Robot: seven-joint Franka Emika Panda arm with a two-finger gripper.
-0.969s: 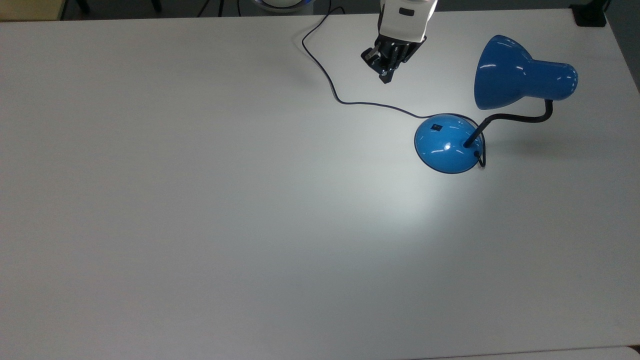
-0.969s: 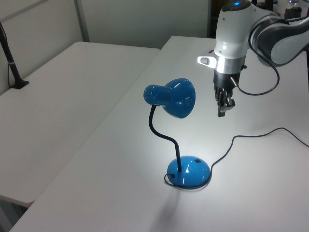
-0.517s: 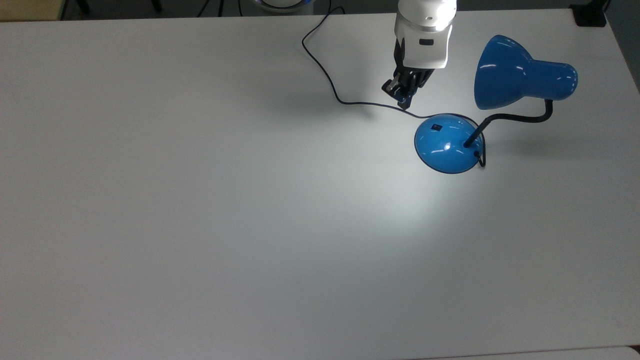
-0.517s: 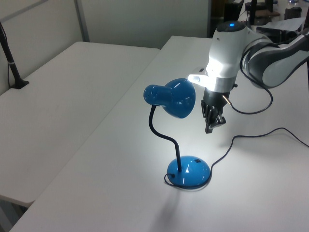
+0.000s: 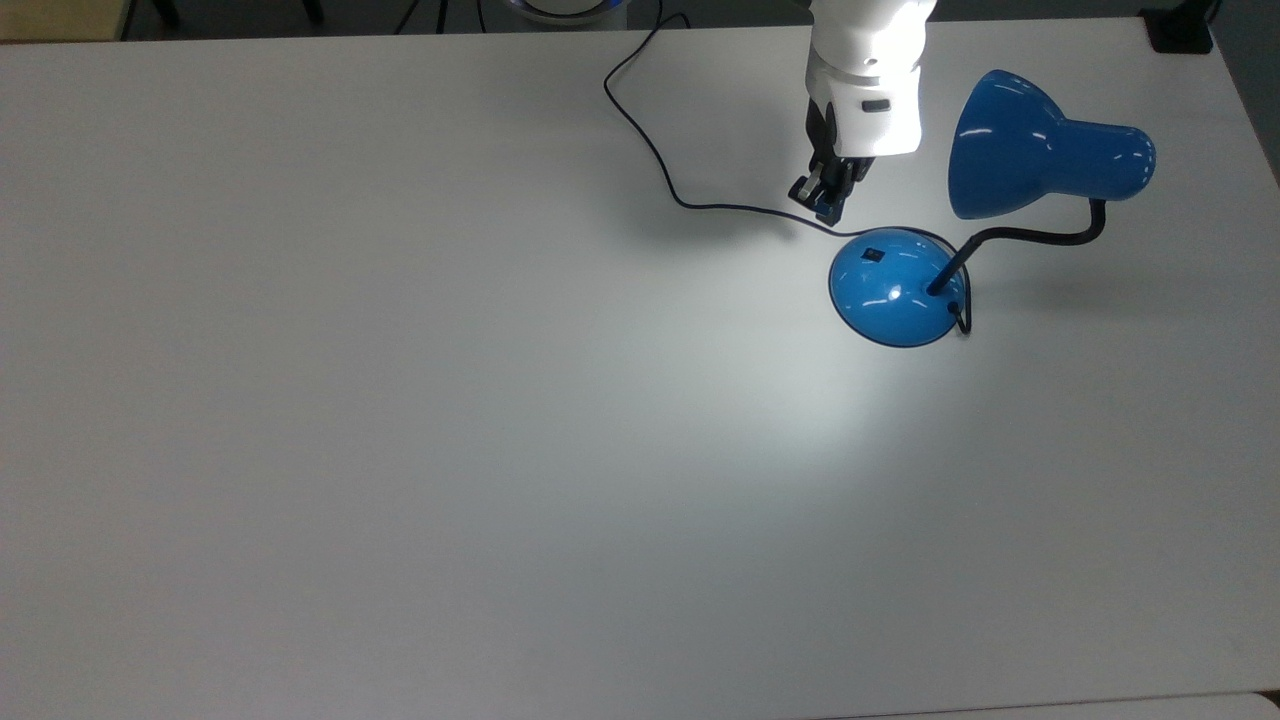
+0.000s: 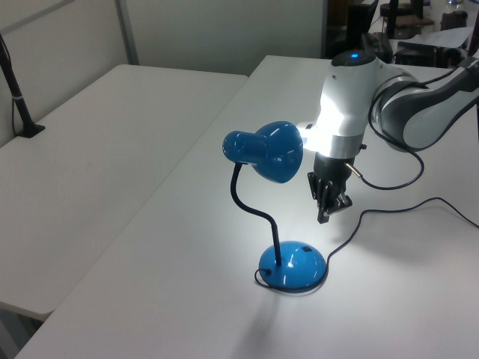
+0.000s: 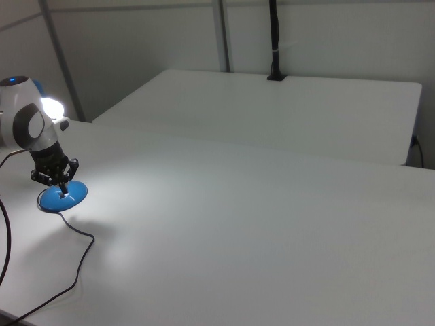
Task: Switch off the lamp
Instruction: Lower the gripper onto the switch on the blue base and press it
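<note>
The lamp stands at the top view's right, lit, throwing a bright patch on the white table (image 5: 400, 400). Its blue shade (image 5: 1040, 145) hangs on a bent black gooseneck (image 5: 1020, 240) over the round blue base (image 5: 895, 288), which carries a small black switch (image 5: 875, 254). My gripper (image 5: 825, 205) points down, fingers close together and holding nothing, just above and beside the base's switch side, over the dark cord (image 5: 650, 150). In the left view the gripper (image 6: 327, 213) hovers above the base (image 6: 293, 266), next to the shade (image 6: 268, 152). In the right view the gripper (image 7: 61, 187) hangs above the base (image 7: 62, 197).
The cord (image 6: 397, 213) loops across the table toward the arm's side. A second white table (image 6: 90, 149) lies beside this one, with a black post (image 6: 19, 105) clamped on it. A black clamp (image 5: 1180, 30) sits at the top view's far right corner.
The arm has moved down and toward the lamp's base, from near the table's far edge to just beside the switch. The lamp stays lit and unmoved.
</note>
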